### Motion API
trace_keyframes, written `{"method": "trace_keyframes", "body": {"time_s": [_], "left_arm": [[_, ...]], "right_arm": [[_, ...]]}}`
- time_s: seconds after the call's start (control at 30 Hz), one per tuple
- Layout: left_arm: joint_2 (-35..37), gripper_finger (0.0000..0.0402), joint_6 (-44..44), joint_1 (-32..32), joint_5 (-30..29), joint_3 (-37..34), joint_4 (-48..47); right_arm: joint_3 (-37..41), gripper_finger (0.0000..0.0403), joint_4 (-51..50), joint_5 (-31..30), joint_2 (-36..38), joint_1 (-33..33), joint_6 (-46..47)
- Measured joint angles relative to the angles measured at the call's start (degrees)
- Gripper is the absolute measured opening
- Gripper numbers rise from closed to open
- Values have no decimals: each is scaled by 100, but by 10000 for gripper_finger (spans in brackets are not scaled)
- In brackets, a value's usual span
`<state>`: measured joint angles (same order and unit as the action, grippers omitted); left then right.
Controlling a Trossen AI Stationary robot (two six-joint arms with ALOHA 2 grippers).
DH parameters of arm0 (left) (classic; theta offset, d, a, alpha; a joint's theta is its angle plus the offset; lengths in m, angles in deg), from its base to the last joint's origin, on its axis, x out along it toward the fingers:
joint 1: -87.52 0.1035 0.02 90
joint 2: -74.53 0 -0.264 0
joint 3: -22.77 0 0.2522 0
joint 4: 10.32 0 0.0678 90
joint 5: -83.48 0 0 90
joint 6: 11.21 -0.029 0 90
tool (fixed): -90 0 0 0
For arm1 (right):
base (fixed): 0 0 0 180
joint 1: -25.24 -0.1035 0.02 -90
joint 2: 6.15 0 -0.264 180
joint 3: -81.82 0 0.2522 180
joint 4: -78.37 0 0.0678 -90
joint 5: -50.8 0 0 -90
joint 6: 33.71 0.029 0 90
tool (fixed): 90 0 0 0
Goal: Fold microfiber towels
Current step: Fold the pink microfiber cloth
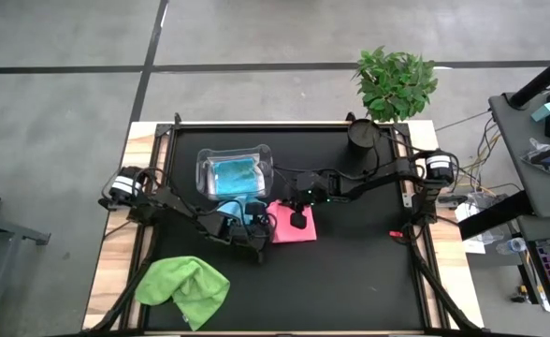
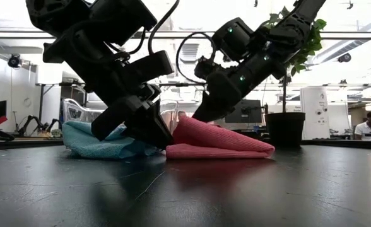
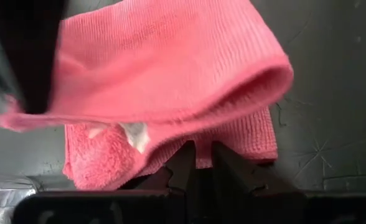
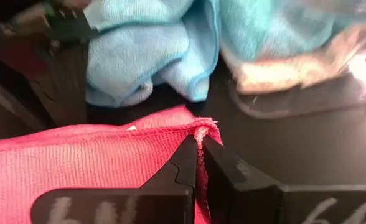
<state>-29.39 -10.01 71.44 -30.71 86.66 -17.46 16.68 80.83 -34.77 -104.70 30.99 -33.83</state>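
The pink towel point(image 1: 292, 225) lies folded over on the black table, its fold toward the right point(image 2: 261, 150). My left gripper point(image 1: 253, 225) is shut at the towel's left edge, low on the table. My right gripper point(image 1: 298, 217) is shut on the upper layer's corner, raised a little. A light blue towel point(image 1: 245, 208) lies bunched behind my left gripper, and another lies in the clear tub point(image 1: 235, 172). The lime green towel point(image 1: 183, 288) lies crumpled at the near left. The grey-white towel lies in the tub, beneath the light blue one. My left gripper pinches the edge of the pink towel's lower layer point(image 3: 198, 148) between its two fingers, coming slanting down from the table's left. That edge stays down at the table point(image 2: 170, 150). My right gripper pinches a corner of the upper layer point(image 4: 200, 132) between its fingertips, slanting down from the right. The corner is lifted above the lower layer, and the rest of that layer slopes down to the fold.
The clear tub stands just behind the grippers. A potted plant point(image 1: 364, 133) stands at the table's far right. Bare black table point(image 1: 369, 281) lies near and to the right of the pink towel.
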Motion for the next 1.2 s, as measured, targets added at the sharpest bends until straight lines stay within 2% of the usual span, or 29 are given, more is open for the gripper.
{"method": "trace_keyframes", "body": {"time_s": [0.23, 0.6, 0.8, 1.03, 1.2], "left_arm": [[0, 38, -4, 0, 2, 0, 4], [0, 38, -7, 0, 0, 0, 6], [0, 38, -8, 0, 2, 0, 6], [68, 38, -7, 0, 2, 13, 0], [256, 38, -2, 0, 1, 28, -247]], "right_arm": [[2, 27, 126, 352, -41, -25, 156], [2, 143, 46, 350, 136, -9, 206], [2, 182, -358, 297, 471, 21, 207], [2, 190, -593, 313, 731, -26, 189], [2, 164, -969, 354, 877, -380, 289]]}}
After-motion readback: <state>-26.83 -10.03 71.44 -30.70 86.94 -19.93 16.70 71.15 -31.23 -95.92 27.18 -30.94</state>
